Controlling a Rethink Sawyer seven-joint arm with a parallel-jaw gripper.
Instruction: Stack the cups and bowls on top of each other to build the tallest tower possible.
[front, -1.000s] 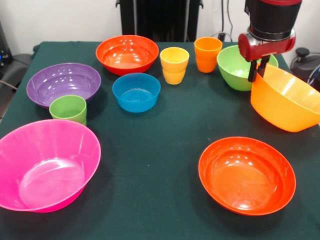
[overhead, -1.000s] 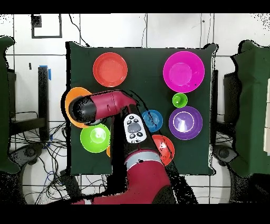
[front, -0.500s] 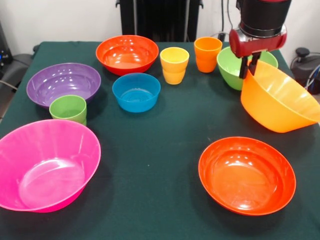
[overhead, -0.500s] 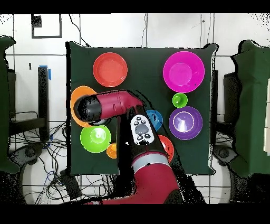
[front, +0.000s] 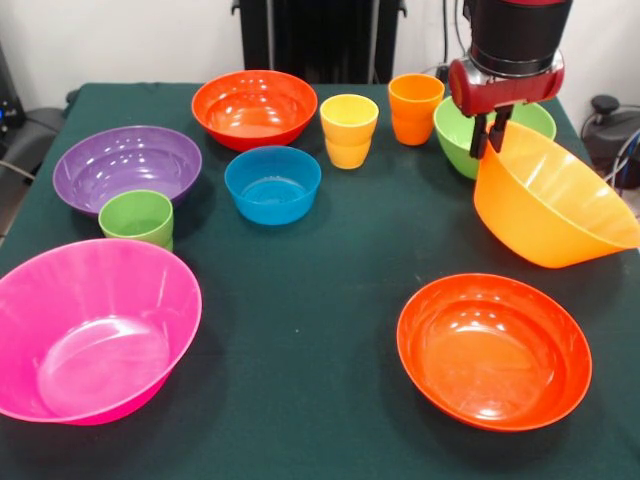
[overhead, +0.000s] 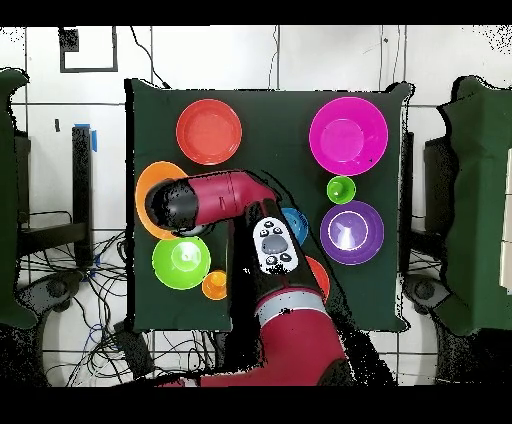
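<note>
The gripper (front: 491, 138) is clamped on the far rim of the large light orange bowl (front: 550, 200), which hangs tilted, its mouth turned up and to the right and its lower side close over the table (front: 330, 260) at the right edge. Right behind it stands the lime green bowl (front: 462, 130), partly hidden by the gripper and the lifted rim — the two look almost touching in the front view, though whether they meet cannot be told. Just left of the green bowl is the orange cup (front: 416, 107), then the yellow cup (front: 349, 130), and farther left the red-orange bowl (front: 254, 108) at the back. In front of that sits the small blue bowl (front: 272, 184), with the purple bowl (front: 127, 167) to its left and the green cup (front: 136, 218) just beside the purple bowl's near side. The large pink bowl (front: 92, 330) fills the near left corner, and a second red-orange bowl (front: 493, 348) lies near right, directly below the held bowl and apart from it. Nothing is stacked — each piece stands alone. From overhead the arm (overhead: 215, 198) covers most of the light orange bowl, leaving only a crescent of its rim showing.
</note>
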